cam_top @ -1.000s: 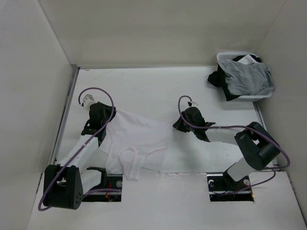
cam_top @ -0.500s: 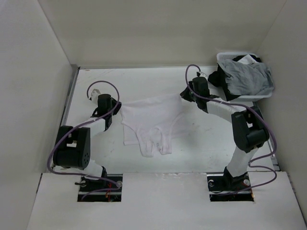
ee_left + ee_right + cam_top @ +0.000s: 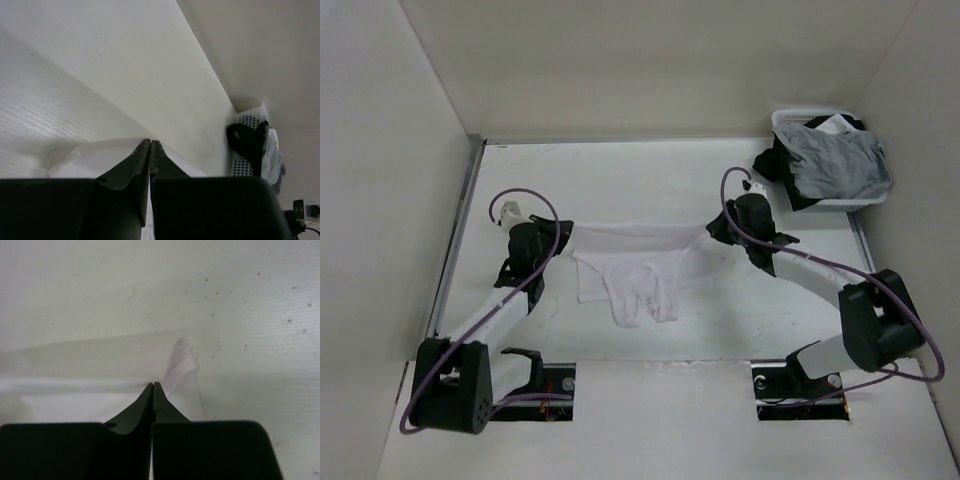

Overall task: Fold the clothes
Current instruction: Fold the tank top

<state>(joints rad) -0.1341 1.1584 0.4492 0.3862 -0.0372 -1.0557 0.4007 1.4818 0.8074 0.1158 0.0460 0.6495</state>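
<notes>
Left fingers [image 3: 150, 146] and right fingers [image 3: 153, 387] each pinching one end of white top [image 3: 635, 262]. Top stretched between me, left of basket [image 3: 782, 124], lower part bunched on desk [image 3: 620, 180]. Risk: thin fabric slips my pinch if I pull harder; bunched part folds crooked.

Cloth of white top [image 3: 640, 262] thin, soft, matt. Matt white surface [image 3: 620, 180], faintly ribbed. My left hand [image 3: 150, 142], right hand [image 3: 153, 385]: matt black plastic. Perforated white plastic basket [image 3: 788, 120].
</notes>
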